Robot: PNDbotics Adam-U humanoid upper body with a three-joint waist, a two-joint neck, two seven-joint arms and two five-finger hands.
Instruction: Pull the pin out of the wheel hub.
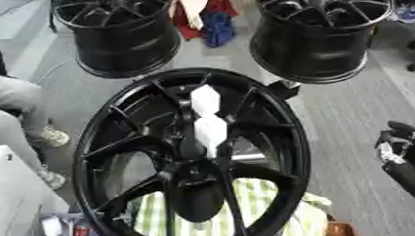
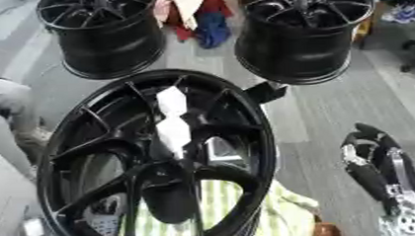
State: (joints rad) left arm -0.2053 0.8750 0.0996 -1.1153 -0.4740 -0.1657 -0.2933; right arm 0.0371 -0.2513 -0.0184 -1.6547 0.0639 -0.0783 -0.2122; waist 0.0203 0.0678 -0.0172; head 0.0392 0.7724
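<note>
1. A black spoked wheel hub (image 1: 191,160) filled the middle of the view, over a green-striped cloth (image 1: 214,218).
2. Two white blocks (image 1: 208,117) stood near its centre, one just above the other.
3. The right hand (image 2: 377,168) rested at the right edge, fingers relaxed, holding nothing, well apart from the hub.
4. Two more black wheels (image 1: 121,31) stood beyond.
</note>
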